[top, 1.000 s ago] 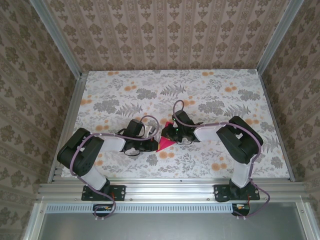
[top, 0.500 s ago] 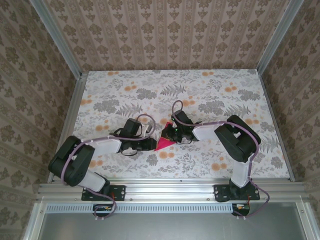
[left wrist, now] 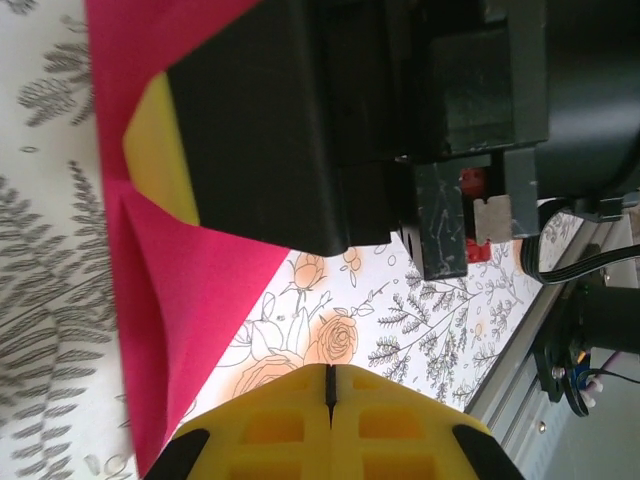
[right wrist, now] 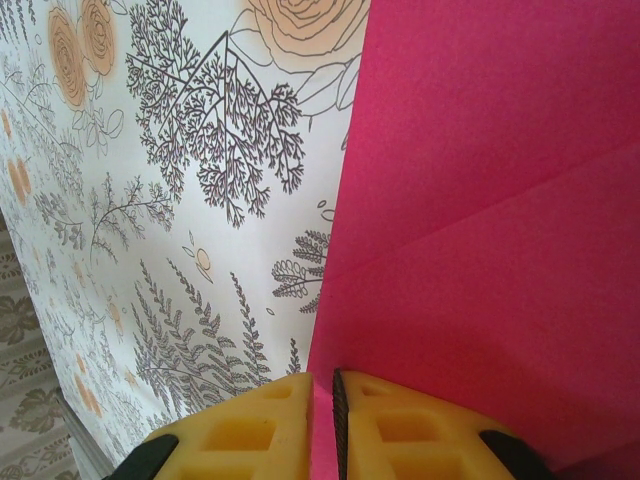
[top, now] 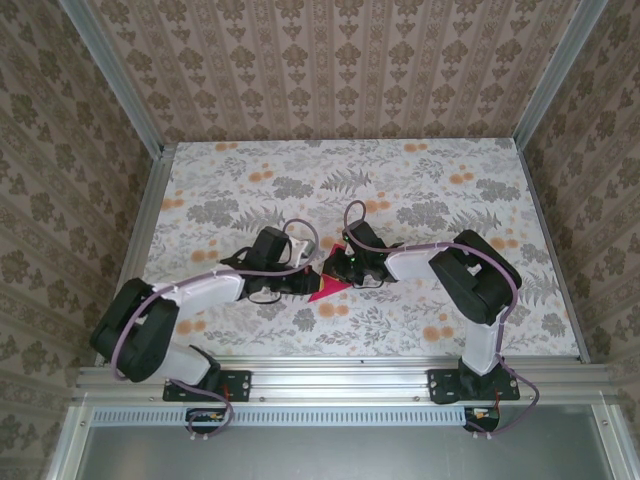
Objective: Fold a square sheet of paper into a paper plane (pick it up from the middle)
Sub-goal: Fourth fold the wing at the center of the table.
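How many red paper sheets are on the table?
1: the sheet of paper in the middle of the table, its edge under the right gripper. Others may be hidden.

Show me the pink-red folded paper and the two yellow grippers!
Magenta-red folded paper (right wrist: pixel 500 200), right wrist view, flat face.
Right gripper (right wrist: pixel 322 385), right wrist view, between yellow fingertips.
Left gripper (left wrist: pixel 328 372), left wrist view, between yellow fingertips.

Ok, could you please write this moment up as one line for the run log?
thin magenta-red paper sheet: creased, on floral-print table | right gripper: part open at its edge | left gripper: shut, empty
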Tool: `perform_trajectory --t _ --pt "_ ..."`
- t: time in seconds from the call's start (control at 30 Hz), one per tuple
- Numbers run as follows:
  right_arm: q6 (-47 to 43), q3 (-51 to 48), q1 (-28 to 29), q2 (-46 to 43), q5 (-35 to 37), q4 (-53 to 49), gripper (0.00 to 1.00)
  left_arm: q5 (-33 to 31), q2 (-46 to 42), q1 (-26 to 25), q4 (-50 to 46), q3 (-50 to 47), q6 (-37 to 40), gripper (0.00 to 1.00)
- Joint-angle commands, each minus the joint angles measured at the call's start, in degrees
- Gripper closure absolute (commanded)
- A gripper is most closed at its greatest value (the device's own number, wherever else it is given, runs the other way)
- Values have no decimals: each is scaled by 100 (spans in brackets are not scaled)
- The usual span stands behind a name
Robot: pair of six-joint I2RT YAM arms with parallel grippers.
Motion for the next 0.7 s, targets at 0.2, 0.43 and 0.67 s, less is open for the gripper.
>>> perform_trajectory --t 0.2,0.43,0.67 --pt "-125 15 -1 123 157 -581 84 129 681 26 66 178 334 100" --pt "-139 40 -1 139 170 -644 84 92 845 203 35 21 453 100" --pt "-157 69 -1 180 177 -694 84 215 1008 299 195 -186 500 100"
